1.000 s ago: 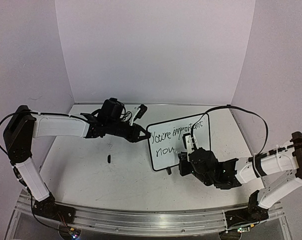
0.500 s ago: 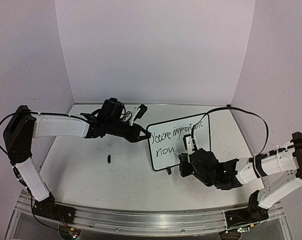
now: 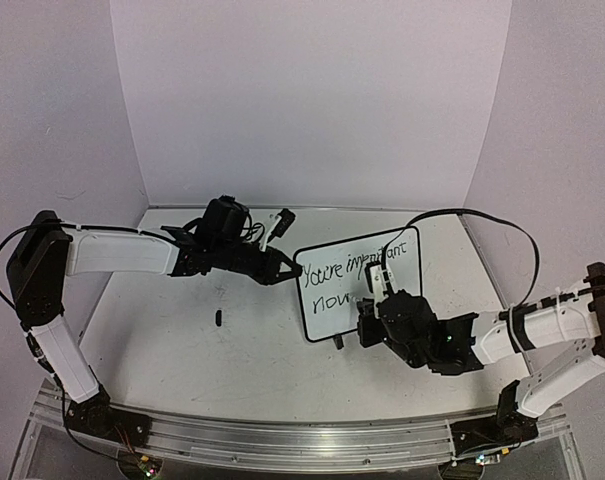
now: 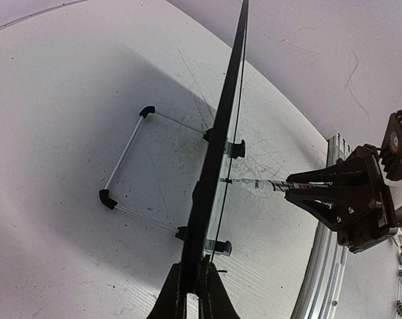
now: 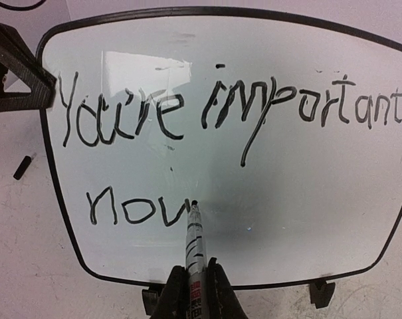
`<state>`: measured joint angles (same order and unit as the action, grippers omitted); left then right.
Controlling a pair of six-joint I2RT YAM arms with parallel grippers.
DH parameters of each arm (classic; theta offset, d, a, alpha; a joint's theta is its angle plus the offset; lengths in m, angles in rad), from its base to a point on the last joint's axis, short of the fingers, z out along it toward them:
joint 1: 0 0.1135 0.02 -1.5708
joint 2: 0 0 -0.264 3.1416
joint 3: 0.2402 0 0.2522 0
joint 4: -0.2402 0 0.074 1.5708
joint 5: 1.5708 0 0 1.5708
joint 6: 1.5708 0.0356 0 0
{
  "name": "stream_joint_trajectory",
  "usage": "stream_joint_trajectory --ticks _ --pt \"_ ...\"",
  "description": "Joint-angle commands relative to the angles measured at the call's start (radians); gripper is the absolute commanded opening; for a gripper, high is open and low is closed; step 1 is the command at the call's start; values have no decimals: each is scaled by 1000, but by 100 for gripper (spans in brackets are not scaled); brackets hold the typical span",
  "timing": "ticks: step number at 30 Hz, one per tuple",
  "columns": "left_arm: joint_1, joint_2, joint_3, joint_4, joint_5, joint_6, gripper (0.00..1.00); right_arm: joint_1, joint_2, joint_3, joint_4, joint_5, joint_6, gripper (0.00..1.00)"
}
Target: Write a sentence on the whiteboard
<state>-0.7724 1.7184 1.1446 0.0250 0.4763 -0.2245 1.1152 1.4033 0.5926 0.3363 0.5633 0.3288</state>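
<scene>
Whiteboard (image 5: 287, 199): left fingers (image 4: 173, 292) clamp its edge, unmoved. Marker (image 5: 195, 242): gripped by right fingers (image 5: 220, 298), tip advanced slightly; "now" nearly complete, sentence probably unfinished.

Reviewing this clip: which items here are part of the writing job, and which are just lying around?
In use:
- whiteboard, standing, partly written
- marker, tip at the board
- right gripper, shut on the marker
- left gripper, shut on the board's edge

Lying about:
- small black piece on the table, apart from the board; possibly a cap
</scene>
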Motion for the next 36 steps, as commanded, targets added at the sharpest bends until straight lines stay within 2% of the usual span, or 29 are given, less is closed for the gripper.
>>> stream_joint_trajectory --ticks 1,13,19,36 --pt "5 -6 30 -13 -50 44 0 -15 -16 44 17 56 -34 0" --pt "5 -8 30 -13 -51 45 0 -27 -43 40 7 26 -38 0" --pt "5 -10 30 -13 -54 45 0 -26 -120 -40 -30 -38 14 0" --pt "5 -7 30 -13 -53 47 0 -29 -37 -26 25 -47 4 0"
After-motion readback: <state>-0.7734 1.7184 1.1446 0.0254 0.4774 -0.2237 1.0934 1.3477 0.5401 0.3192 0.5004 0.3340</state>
